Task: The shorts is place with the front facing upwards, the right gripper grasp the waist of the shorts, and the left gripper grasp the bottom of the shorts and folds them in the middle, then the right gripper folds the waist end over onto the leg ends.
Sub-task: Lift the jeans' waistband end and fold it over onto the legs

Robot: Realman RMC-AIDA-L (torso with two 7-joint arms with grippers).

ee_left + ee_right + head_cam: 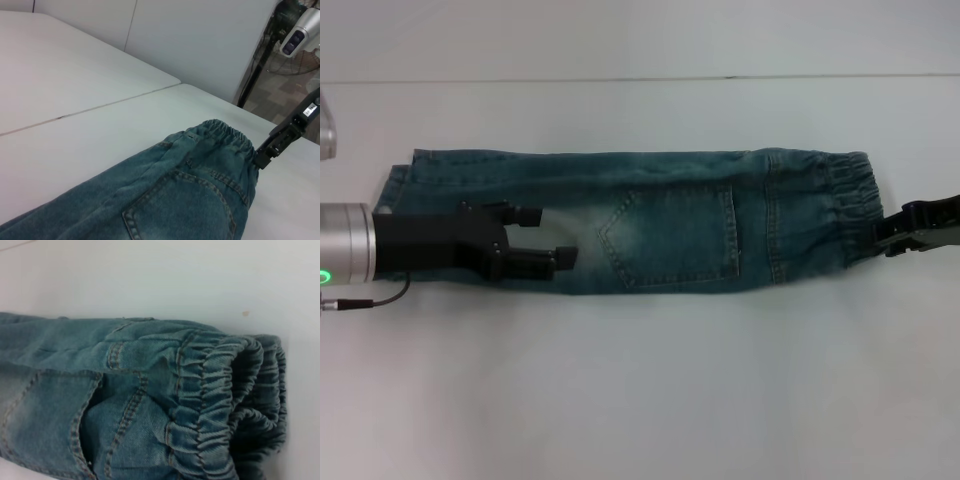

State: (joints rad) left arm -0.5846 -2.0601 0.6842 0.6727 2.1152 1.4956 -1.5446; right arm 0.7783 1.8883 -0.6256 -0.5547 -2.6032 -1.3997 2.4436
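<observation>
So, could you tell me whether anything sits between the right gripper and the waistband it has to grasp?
Nothing visible does. The right gripper is already at the edge of the waist of the shorts, with only bare table around it. The left gripper hangs over the leg end, well away.

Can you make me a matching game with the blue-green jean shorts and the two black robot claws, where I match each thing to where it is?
Things:
1. blue-green denim shorts
2. black left gripper with the silver wrist
3. black right gripper
4. gathered elastic waistband

Places:
A. at the waistband edge, on the robot's right
B. lying folded in a long strip across the white table
C. open, over the leg end of the shorts, on the robot's left
D. the puckered end of the shorts, toward the robot's right

Pairs: 1-B, 2-C, 3-A, 4-D
</observation>
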